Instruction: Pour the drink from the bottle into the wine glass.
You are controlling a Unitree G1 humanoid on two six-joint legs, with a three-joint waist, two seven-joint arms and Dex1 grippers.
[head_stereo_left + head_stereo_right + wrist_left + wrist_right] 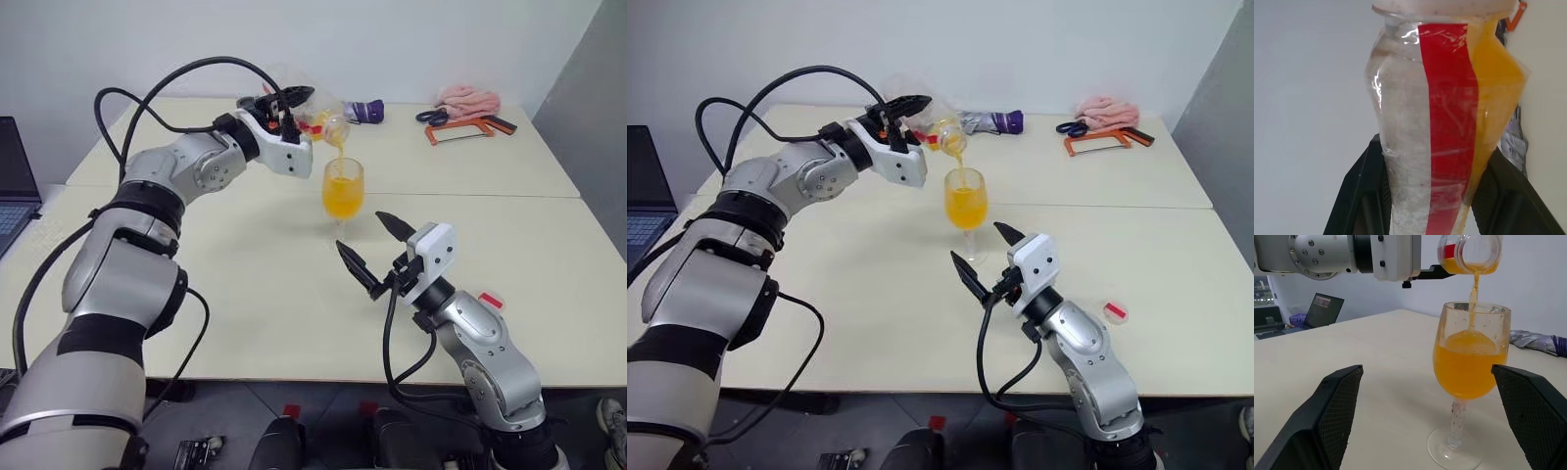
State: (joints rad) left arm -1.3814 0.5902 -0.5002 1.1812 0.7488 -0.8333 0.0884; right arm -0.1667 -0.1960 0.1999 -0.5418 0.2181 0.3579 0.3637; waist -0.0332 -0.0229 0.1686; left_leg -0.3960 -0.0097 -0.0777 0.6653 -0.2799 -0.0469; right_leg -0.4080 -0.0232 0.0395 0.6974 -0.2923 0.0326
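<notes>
My left gripper [292,100] is shut on the bottle [320,119], a clear plastic one with a red label strip [1449,122], held tipped with its mouth over the wine glass [343,188]. A thin stream of the orange drink [1475,284] falls from the bottle's mouth into the bowl. The drink [1466,367] fills more than half of the glass, which stands upright on the table. My right gripper [362,233] hovers open just in front of the glass's stem [1458,423], a finger to either side and not touching it.
A small red-and-white cap [1114,311] lies on the table to the right of my right arm. At the back right lie a pink cloth [468,99], an orange-framed saw [460,131], scissors [1075,125] and a purple-grey bundle [991,121]. A laptop [14,186] sits at the far left.
</notes>
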